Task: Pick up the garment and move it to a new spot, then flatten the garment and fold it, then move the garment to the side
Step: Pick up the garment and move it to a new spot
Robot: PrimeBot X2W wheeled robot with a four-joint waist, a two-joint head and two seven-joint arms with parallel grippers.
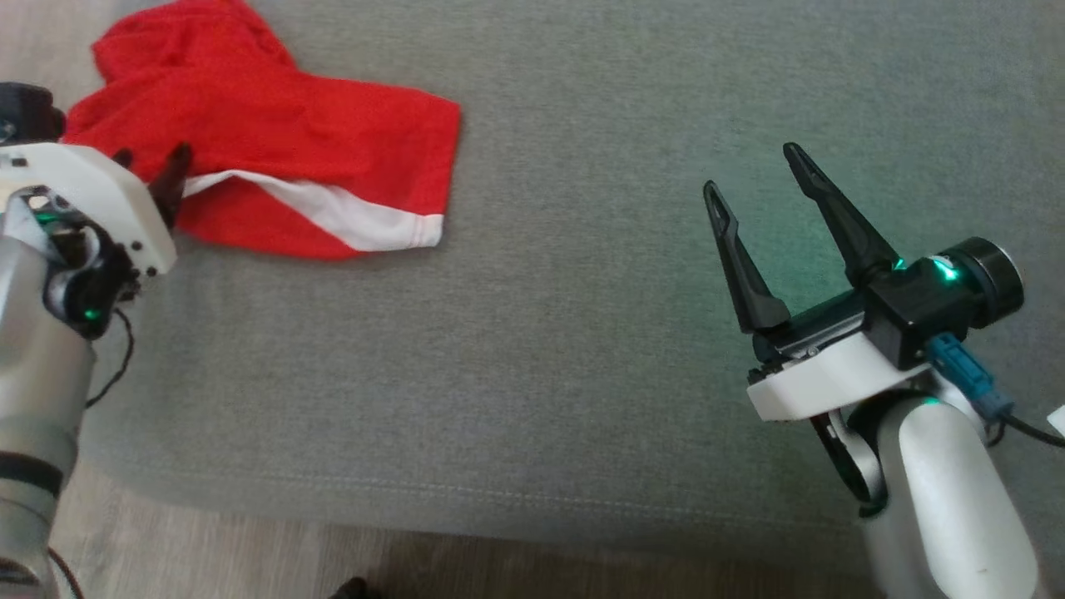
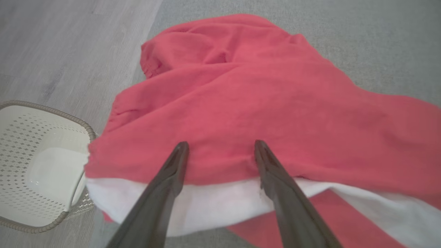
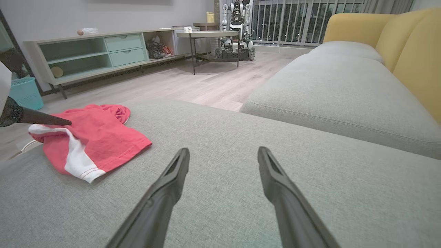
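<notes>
1. You are working over a grey sofa seat (image 1: 582, 349) with a pale wood floor (image 1: 208, 549) along its near edge. In the right wrist view a yellow backrest (image 3: 413, 51) rises at 2 o'clock.
2. There is one garment (image 1: 283, 158), red with a white band. It lies crumpled at 10 o'clock in the head view, at the seat's left edge.
3. Your left jaws stand wide. Their two dark fingers (image 2: 175, 165) point over the red cloth just above the white band; you cannot tell from here whether the tips touch it.
4. Your right jaws also stand wide and hold nothing. Their two fingers (image 1: 749, 266) hang over bare cushion at 2 o'clock in the head view, well apart from the garment.
5. There are two baskets. A white perforated basket (image 2: 34, 165) sits on the floor at 8 o'clock in the left wrist view, just beside the garment's white band. A teal basket (image 3: 26, 93) stands at 9 o'clock in the right wrist view.
6. Across the room you have a pale green sideboard (image 3: 103, 55) with two drawers, a small table (image 3: 206, 34) and a wheeled robot (image 3: 237, 27) at 12 o'clock by the railing.
7. Bare cushion lies between the two arms.
</notes>
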